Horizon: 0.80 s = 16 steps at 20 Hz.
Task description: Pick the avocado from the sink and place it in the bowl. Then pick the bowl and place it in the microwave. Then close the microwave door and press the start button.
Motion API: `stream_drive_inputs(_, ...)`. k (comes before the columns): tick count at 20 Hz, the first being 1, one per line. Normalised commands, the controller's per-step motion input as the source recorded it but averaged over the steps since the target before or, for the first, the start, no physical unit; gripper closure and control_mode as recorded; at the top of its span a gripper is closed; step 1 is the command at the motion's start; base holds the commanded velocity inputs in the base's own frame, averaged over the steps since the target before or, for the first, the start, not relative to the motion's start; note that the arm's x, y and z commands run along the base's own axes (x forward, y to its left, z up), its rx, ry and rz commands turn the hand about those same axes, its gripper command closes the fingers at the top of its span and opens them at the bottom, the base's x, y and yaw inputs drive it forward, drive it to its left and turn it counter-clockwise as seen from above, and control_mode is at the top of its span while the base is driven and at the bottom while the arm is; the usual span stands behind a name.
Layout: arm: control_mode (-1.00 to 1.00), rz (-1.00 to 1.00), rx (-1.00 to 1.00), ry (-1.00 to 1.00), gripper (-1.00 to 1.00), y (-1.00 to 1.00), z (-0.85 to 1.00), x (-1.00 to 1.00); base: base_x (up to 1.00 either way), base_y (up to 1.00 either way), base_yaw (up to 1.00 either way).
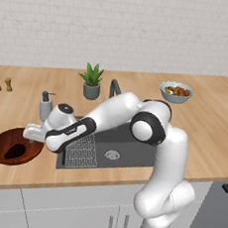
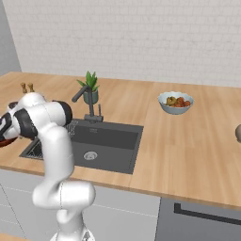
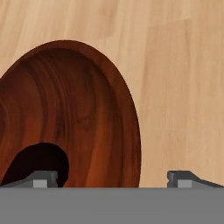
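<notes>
Open gripper (image 3: 112,178) hangs over the rim of the bowl (image 3: 74,109), holding nothing, the avocado (image 3: 37,164) lying inside.

The white arm (image 1: 135,120) reaches low and leftward from the base, across the sink (image 1: 115,146), its hand just above the bowl's right edge. On the wooden counter (image 1: 209,126) stand one wooden bowl, one avocado, one potted plant (image 1: 92,81), one soap dispenser (image 1: 45,105), one pale bowl of food (image 1: 176,91) and two small shakers (image 1: 2,84).

No readable text, label, brand or number appears anywhere.
</notes>
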Motion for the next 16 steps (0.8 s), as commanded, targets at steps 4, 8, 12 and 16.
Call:
stream_drive_inputs(4,-1.0,0.0,0.0,0.0,-1.0,0.14,-0.18,0.0,0.0,0.0,0.0)
stream_drive_inputs(8,-1.0,0.01,0.0,-0.01,1.0,0.0,-0.27,0.0,0.0,0.0,0.0)
stream_drive_inputs(12,-1.0,0.0,0.0,-0.07,1.0,0.0,-0.1,0.0,0.0,0.0,0.0)
stream_drive_inputs(16,-1.0,0.0,0.02,-0.14,1.0,0.0,0.0,-0.02,0.0,0.0,0.0)
